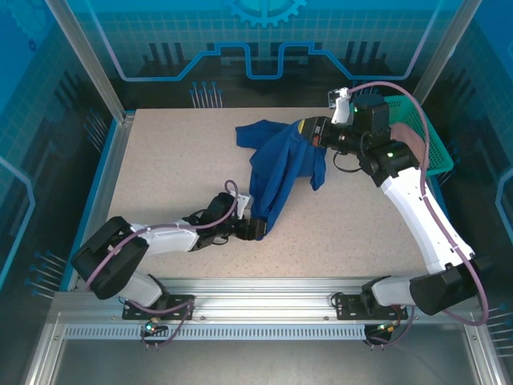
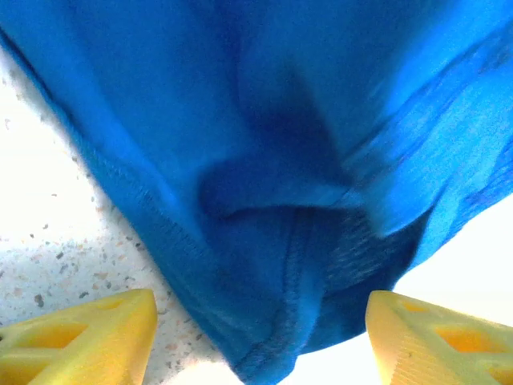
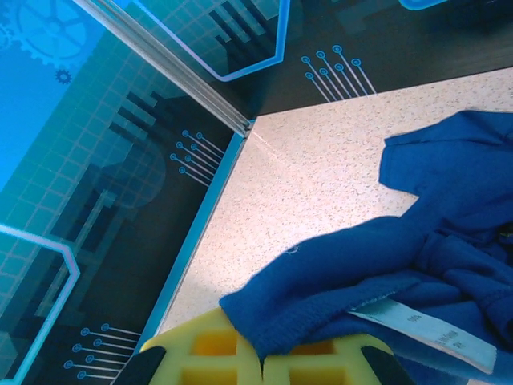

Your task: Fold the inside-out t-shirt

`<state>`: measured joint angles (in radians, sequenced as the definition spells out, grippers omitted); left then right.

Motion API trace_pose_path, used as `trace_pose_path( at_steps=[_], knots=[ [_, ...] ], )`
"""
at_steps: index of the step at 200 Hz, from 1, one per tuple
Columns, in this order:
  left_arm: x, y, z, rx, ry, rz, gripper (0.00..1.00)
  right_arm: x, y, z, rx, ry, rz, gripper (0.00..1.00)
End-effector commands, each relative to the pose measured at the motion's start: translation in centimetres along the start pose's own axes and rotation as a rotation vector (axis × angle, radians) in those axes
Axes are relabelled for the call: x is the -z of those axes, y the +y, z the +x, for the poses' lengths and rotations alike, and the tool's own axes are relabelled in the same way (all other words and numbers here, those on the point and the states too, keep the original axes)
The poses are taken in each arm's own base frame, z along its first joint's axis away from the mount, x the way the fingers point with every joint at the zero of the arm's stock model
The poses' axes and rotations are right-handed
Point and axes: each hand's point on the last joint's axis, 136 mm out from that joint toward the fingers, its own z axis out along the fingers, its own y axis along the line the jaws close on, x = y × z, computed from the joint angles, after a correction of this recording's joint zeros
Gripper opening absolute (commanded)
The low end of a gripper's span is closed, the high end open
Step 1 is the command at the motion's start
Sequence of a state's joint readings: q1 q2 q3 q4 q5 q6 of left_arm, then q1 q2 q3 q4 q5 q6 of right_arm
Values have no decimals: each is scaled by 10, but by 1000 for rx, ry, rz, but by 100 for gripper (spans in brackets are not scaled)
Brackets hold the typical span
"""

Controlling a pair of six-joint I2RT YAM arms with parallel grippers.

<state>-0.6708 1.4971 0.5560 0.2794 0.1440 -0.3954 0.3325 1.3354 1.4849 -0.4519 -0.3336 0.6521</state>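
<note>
The inside-out t-shirt (image 1: 276, 168) was seen on the far middle of the bench (image 1: 176, 168). It was drawn out in a crumpled band that ran from the far right down toward the near centre. A loose flap was spread to the left at the far end.

That far end was gripped by the right claw (image 1: 315, 133). In the right wrist view its yellow fingers (image 3: 200, 346) were pressed together on a fold of the blue cloth. A white label (image 3: 425, 329) was seen among the folds just to the right of them.

The near end of the band was met by the left claw (image 1: 258, 230), which was held low over the bench. In the left wrist view its fingers (image 2: 88, 337) were set well apart. The stitched hem hung between them and was not pinched by either one.

A green basket (image 1: 441, 156) was placed at the far right edge, behind the right arm. A pinkish-beige garment (image 1: 415, 143) was draped in it, well apart from the blue shirt.
</note>
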Motion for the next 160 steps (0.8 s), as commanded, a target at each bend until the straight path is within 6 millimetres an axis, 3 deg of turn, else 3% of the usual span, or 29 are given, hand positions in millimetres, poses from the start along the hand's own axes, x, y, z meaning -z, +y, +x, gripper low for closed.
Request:
trace_pose_path(
  at_steps=[1,53,73,102,110,122,141,160],
  knots=[
    [-10,-13,-7,10,4,38,70,0,0,-7,1,-22,-15,0],
    [-37,-5,12,27,67,-15,57,1,-7,-6,-2,-20,-6,0],
    [-44,-4,7,36,58,-21,39,3,-11,-3,-1,-18,4,0],
    [-38,-7,-6,37,13,-18,0,17,-31,1,21,-31,80,0],
    [-26,-9,-18,43,-27,-13,0,26,-37,-1,42,-38,109,0],
    [10,-10,-48,70,-128,1,0,44,-43,-7,95,-53,161,0],
    [100,-4,-104,116,-411,-16,0,77,-39,-18,229,-128,247,0],
    [184,1,-138,110,-650,-86,0,86,-36,-8,247,-170,214,0]
  ],
)
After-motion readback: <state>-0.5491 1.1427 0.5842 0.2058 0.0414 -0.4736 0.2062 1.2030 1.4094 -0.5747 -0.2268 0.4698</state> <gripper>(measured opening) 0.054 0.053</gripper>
